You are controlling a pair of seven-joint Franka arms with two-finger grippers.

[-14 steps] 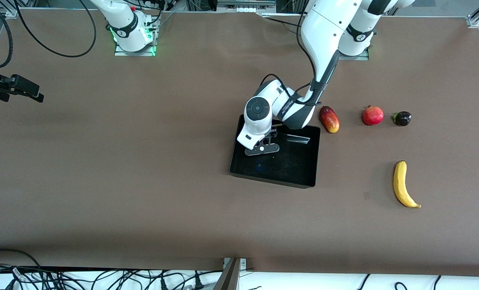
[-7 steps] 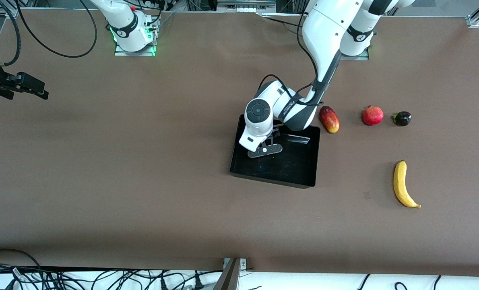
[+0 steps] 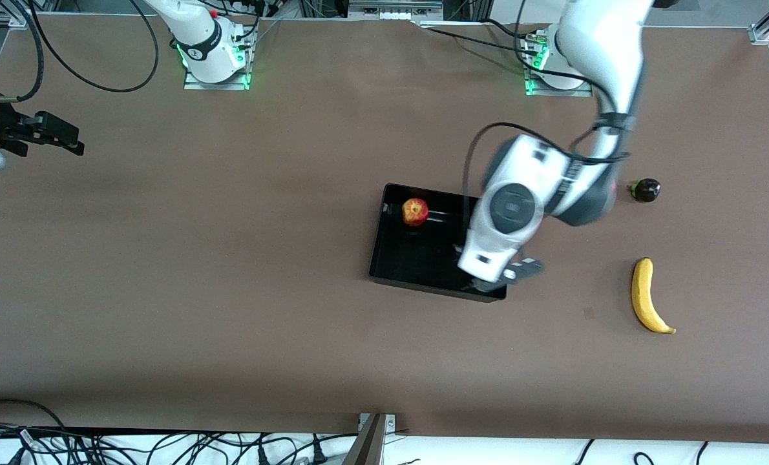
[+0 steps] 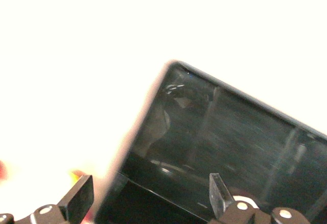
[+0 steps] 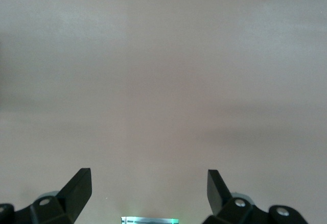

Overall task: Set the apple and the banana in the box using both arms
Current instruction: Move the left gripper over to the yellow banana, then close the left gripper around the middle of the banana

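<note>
Banana (image 3: 647, 296) lies on the bench (image 3: 229, 290) toward the left arm's end, nearest the front camera of all the fruit, well apart from the box (image 3: 423, 265); same spot as half a second ago.

Left hand (image 3: 502, 276) now hangs over the box corner nearest the banana, having swung away from the box corner where it sat a moment ago. Its fingers stand spread with nothing between them; in the left wrist view one finger (image 4: 76, 198) shows over pale bench, the other (image 4: 218, 196) over the dark box floor (image 4: 230, 132).

Apple (image 3: 415, 212) rests inside the box, in the corner farther from the front camera, toward the right arm's end. Earlier the left hand covered that spot and no apple showed.

A small dark fruit (image 3: 645, 190) sits on the bench farther from the camera than the banana. The left forearm now covers the places where the two red fruits showed earlier.

Right hand (image 3: 48, 135) waits over the bench's edge at the right arm's end, fingers (image 5: 76, 188) parted, holding nothing, little changed.
</note>
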